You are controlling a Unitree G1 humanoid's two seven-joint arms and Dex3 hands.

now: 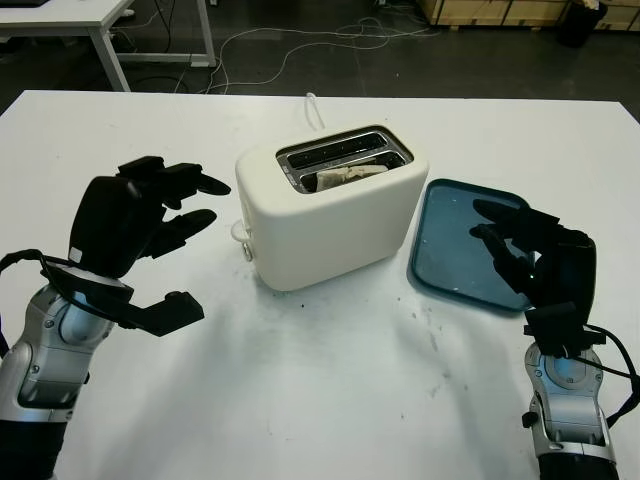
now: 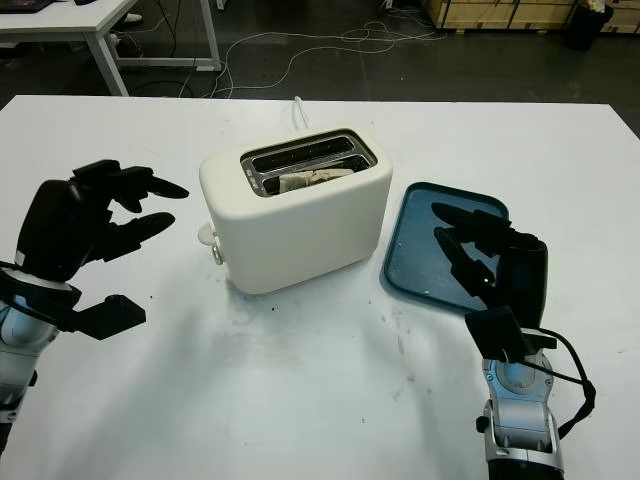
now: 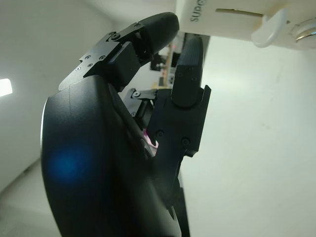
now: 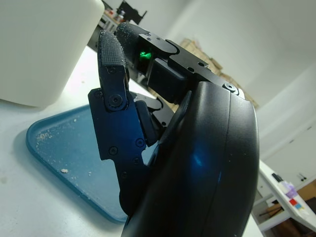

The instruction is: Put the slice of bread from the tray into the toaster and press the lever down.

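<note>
Bread slice [image 1: 345,178] already sits in the cream plastic toaster [image 1: 330,205], its lever [image 1: 243,236] just beyond the released, empty left hand [image 1: 135,235], while the open right hand [image 1: 535,255] hovers over the blue tray [image 1: 455,240]; an off-centre push could shove the toaster along the white surface [image 1: 330,380].
</note>
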